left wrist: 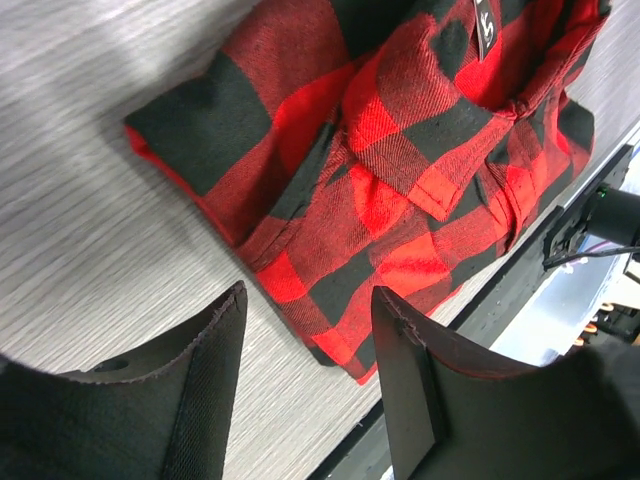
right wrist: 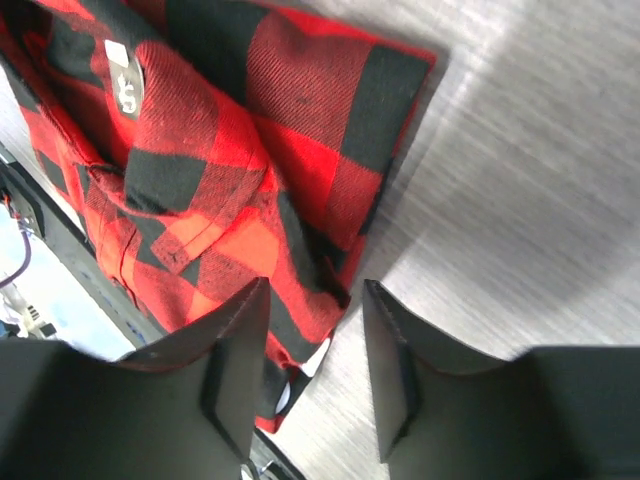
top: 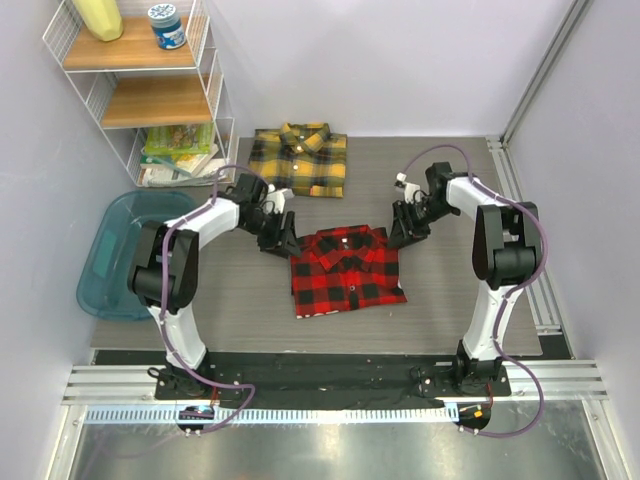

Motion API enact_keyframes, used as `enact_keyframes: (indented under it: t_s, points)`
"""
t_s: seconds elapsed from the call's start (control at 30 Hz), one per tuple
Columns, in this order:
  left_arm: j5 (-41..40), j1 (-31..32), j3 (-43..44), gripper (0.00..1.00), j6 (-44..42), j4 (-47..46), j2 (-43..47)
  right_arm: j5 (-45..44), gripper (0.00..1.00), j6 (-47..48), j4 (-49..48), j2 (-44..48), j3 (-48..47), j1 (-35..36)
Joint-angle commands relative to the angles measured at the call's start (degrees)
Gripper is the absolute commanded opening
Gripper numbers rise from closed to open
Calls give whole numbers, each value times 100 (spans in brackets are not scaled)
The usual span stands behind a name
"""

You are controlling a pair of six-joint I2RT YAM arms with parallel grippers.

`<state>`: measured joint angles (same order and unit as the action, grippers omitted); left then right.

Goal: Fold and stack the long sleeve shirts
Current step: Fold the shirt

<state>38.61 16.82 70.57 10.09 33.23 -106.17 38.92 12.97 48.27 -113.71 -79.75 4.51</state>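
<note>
Front shirt (top: 347, 268): red-and-black buffalo check. Back shirt (top: 298, 160): yellow-and-black plaid, thinner dark lines. Table (top: 240, 300): grey, fine streaky grain. Bin (top: 105, 262): see-through teal. Shelf rack (top: 215, 90): white wire, tan wood boards. Left arm (top: 200, 225) and right arm (top: 478, 200): white links, black joints. Cables (top: 541, 250): purple. Left gripper (left wrist: 310, 298) and right gripper (right wrist: 315, 292): matte black fingers.

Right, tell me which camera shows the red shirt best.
The top external view: the whole folded red shirt shows, every edge in frame. Each wrist view shows only part of it, cropped by the frame: the collar, the neck tag and one folded corner.
</note>
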Motion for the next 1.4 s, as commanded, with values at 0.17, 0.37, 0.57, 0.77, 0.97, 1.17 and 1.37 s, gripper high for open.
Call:
enact_keyframes:
  t_s: [0.17, 0.37, 0.57, 0.77, 0.97, 1.17, 1.37]
  points:
    - [-11, 146, 176, 45, 11, -116, -343, 204, 17, 100, 42, -204, -489, 181]
    - [-29, 146, 195, 16, -68, -45, -98, 169, 1, 135, 77, -196, -823, 243]
    - [-178, 137, 89, 0, -235, -71, 334, 81, 1, 478, 262, -177, -1183, 252]
    - [-415, 137, 63, 0, -332, -247, 150, -112, 1, 662, 253, -669, -1201, 260]
    - [-1074, 76, -25, 0, -297, -387, -140, -306, 1, 496, -142, -890, -1140, 260]
    - [-996, 32, 282, 11, -367, -406, -483, -332, 27, 180, -239, -750, -1157, 234]
    - [-1058, -187, 300, 50, -560, -467, 226, -464, 58, 118, -107, -13, -1386, -12]
